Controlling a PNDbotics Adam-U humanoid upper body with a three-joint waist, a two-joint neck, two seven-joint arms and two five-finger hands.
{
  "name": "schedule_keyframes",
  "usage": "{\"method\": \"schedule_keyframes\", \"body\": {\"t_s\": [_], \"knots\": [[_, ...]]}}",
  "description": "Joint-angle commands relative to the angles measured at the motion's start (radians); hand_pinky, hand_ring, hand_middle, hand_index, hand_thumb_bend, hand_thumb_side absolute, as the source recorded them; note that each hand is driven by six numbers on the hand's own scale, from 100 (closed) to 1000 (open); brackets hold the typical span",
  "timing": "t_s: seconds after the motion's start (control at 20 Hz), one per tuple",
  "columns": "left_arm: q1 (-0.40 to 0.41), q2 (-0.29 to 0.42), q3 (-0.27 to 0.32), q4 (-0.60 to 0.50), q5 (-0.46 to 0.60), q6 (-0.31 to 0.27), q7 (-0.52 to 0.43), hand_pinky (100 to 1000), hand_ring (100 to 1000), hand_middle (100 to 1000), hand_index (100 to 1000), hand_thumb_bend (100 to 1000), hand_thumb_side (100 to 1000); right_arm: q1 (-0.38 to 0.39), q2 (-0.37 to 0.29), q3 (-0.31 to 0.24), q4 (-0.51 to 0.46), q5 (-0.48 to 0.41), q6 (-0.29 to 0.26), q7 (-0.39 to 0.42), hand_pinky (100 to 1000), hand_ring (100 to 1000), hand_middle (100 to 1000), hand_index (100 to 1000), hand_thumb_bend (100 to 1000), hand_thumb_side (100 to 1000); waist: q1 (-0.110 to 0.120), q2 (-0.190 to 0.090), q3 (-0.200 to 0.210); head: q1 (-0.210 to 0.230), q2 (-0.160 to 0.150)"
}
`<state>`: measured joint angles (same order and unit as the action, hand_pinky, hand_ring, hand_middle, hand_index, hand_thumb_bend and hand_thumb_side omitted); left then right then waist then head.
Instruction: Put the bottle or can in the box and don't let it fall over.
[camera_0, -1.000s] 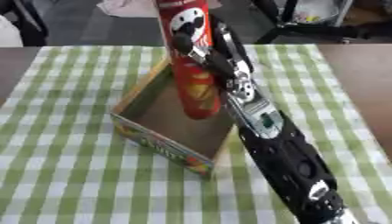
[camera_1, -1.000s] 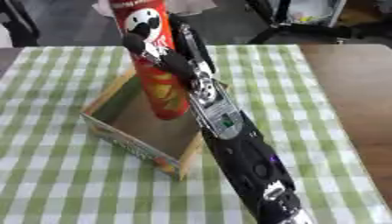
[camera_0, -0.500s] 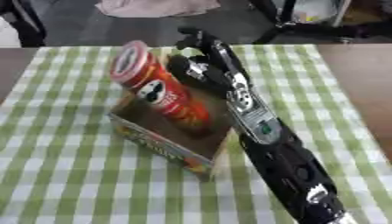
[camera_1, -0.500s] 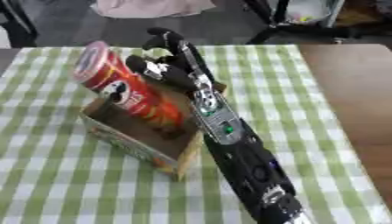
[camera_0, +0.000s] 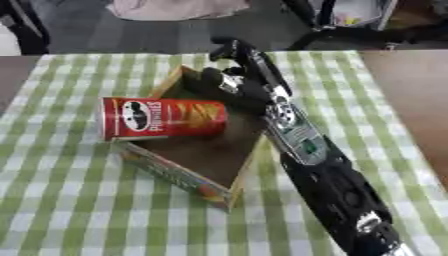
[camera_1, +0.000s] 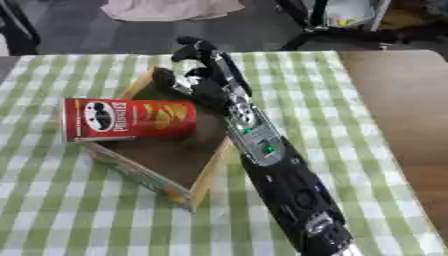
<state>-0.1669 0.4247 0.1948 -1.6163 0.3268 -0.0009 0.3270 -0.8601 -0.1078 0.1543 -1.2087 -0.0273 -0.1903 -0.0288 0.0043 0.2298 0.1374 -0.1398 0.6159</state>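
A red Pringles can (camera_0: 162, 118) lies on its side across the left wall of the shallow cardboard box (camera_0: 219, 155), its lid end sticking out over the tablecloth to the left. My right hand (camera_0: 229, 80) hovers over the box's far right part, fingers spread and relaxed, holding nothing and apart from the can. The right arm (camera_0: 328, 175) stretches from the lower right across the box's right wall. The left hand shows in neither view.
The box sits on a green and white checked tablecloth (camera_0: 70, 200). Bare brown table (camera_0: 411, 95) lies to the right. Chair legs and dark clutter (camera_0: 350, 20) stand beyond the far edge.
The can, upright in my right hand a second ago, tipped leftward and now lies on its side on the box's left wall. The hand has let go and opened.
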Motion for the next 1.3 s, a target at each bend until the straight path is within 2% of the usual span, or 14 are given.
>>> {"method": "schedule_keyframes", "body": {"t_s": [0.05, 0.3, 0.6, 0.85, 1.3], "knots": [[-0.002, 0.028, 0.013, -0.021, -0.002, -0.003, 0.005, 1000, 667, 709, 766, 215, 688, -0.021, -0.026, -0.012, -0.039, -0.006, 0.014, -0.005, 471, 770, 831, 564, 1000, 541, 0.007, -0.022, -0.001, 0.004, -0.009], [0.002, 0.030, 0.014, -0.020, -0.002, -0.003, 0.006, 1000, 667, 709, 767, 215, 688, -0.023, -0.048, -0.036, -0.078, -0.030, 0.042, -0.012, 481, 776, 841, 596, 1000, 541, 0.009, -0.027, -0.008, 0.007, -0.010], [0.012, 0.032, 0.017, -0.017, -0.005, -0.004, 0.009, 1000, 666, 710, 767, 215, 687, -0.012, -0.109, -0.077, -0.115, -0.059, 0.081, -0.016, 494, 791, 861, 636, 1000, 541, 0.015, -0.033, -0.020, 0.012, -0.008], [0.019, 0.036, 0.020, -0.016, -0.006, -0.006, 0.012, 1000, 666, 710, 767, 216, 686, 0.003, -0.169, -0.112, -0.135, -0.057, 0.097, -0.030, 498, 800, 872, 663, 1000, 541, 0.021, -0.038, -0.031, 0.014, -0.006], [0.030, 0.040, 0.025, -0.017, -0.009, -0.008, 0.018, 1000, 669, 711, 768, 218, 684, 0.026, -0.230, -0.176, -0.137, -0.037, 0.109, -0.069, 503, 815, 900, 696, 1000, 541, 0.030, -0.045, -0.046, 0.020, -0.003]]}}
